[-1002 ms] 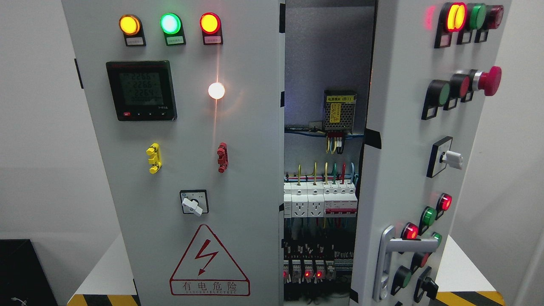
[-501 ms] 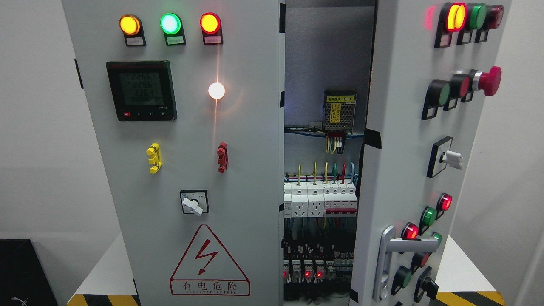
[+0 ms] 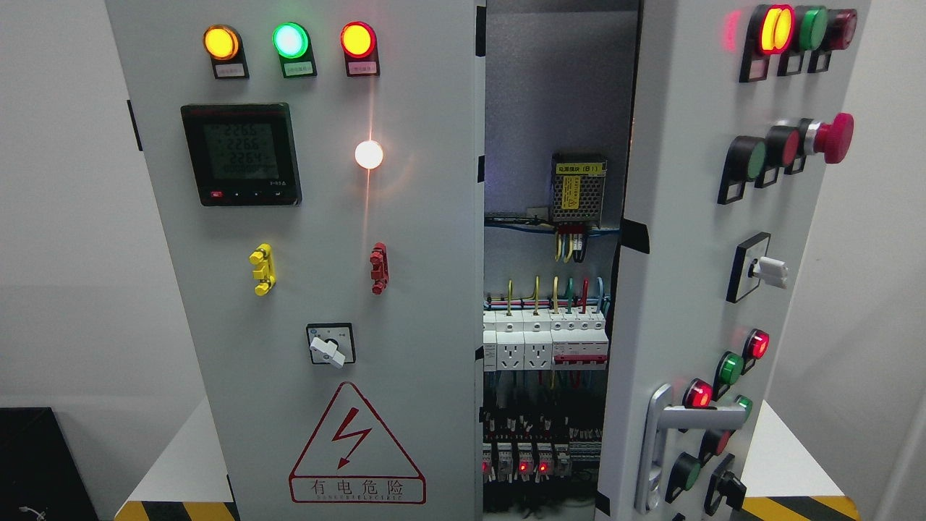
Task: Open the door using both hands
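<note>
A grey electrical cabinet fills the head view. Its right door (image 3: 687,289) stands swung outward, its face angled toward me, with a silver lever handle (image 3: 698,418) low on it among red and green buttons. Through the gap I see the inside (image 3: 550,289): a power supply (image 3: 577,189), coloured wires and rows of breakers (image 3: 544,340). The left panel (image 3: 325,289) is flush and carries four lamps, a digital meter (image 3: 240,153), a rotary switch (image 3: 330,344) and a red danger triangle (image 3: 354,449). Neither of my hands shows anywhere.
The cabinet stands on a white table (image 3: 181,456) with yellow-black hazard tape (image 3: 177,511) along the front edge. A black box (image 3: 36,463) sits at the lower left. A red mushroom button (image 3: 832,137) sticks out from the open door. White walls lie on both sides.
</note>
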Controlling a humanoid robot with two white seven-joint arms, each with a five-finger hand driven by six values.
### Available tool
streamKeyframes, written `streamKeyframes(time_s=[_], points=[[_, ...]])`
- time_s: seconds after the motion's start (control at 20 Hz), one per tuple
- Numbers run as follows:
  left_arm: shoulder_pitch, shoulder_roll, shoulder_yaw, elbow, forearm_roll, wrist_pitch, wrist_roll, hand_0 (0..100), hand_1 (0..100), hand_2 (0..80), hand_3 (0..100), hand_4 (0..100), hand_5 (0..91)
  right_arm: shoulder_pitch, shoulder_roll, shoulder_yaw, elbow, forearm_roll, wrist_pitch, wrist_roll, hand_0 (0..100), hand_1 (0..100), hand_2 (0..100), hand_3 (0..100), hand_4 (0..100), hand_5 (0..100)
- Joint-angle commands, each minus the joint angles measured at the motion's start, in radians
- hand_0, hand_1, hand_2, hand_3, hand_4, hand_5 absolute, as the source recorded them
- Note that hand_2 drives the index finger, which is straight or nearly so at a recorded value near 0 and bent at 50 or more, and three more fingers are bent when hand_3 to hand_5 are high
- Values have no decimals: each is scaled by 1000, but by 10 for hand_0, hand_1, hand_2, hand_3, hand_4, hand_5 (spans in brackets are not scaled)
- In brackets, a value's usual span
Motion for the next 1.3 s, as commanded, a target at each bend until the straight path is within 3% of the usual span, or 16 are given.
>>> streamKeyframes(time_s=[0.0,0.1,0.35,0.6,0.85,1.25], points=[[37,233,-52,-545,53,2,2,0,0,0,0,0,0,0,0,0,-1,0,0,0,191,0,0,0,0,0],[93,280,-52,-701,53,2,3,0,0,0,0,0,0,0,0,0,-1,0,0,0,191,0,0,0,0,0],[101,350,-53,-893,66,2,5,0,0,0,0,0,0,0,0,0,0,0,0,0,191,0,0,0,0,0],[63,414,-55,-972,185,-7,5,0,0,0,0,0,0,0,0,0,-1,0,0,0,191,0,0,0,0,0],[-33,495,-59,-1052,217,-9,3,0,0,0,0,0,0,0,0,0,0,0,0,0,191,0,0,0,0,0],[-251,623,-93,-1115,386,-10,-3,0,0,0,0,0,0,0,0,0,0,0,0,0,190,0,0,0,0,0]])
